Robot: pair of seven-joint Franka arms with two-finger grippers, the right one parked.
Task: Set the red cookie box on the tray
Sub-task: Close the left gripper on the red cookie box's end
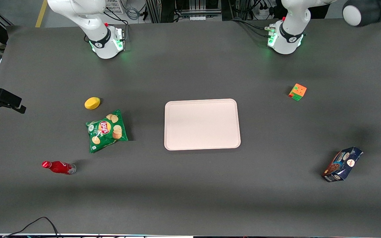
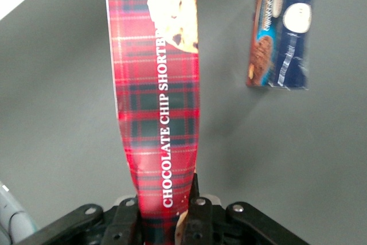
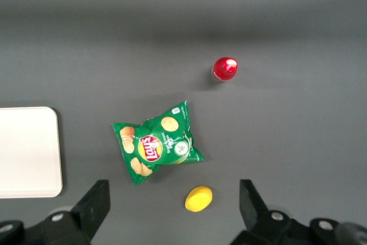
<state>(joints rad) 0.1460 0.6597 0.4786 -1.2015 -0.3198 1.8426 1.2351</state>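
Item: gripper (image 2: 163, 217), left arm. Seen in the wrist view only, closed on one end of the red cookie box (image 2: 157, 101); the fingers (image 2: 198, 222) pinch the carton's narrow end and the rest of the carton stands out free from them, clear of the table. The front view does not show the gripper; it appears to be at the working arm's edge of the table.

Item: dark blue cookie package (image 1: 342, 164). Lies on the table near the working arm's end, close to the front edge, and to the right of the held carton in the wrist view.

Item: tray (image 1: 202, 124). Mid-table, empty, rim unobstructed on all four sides.

Item: puzzle cube (image 1: 297, 91). Farther from the front camera than the tray, between the tray and the working arm's base.

Step in hand, judged: carrying the carton to the tray. Advice: keep it high over the blue package, line its long side with the tray's long edge, lower flat before releasing.

Open room: bare table between package and tray; chip bag (image 1: 106, 130), lemon (image 1: 92, 103) and red bottle (image 1: 59, 167) lie toward the parked arm's end, out of the path.
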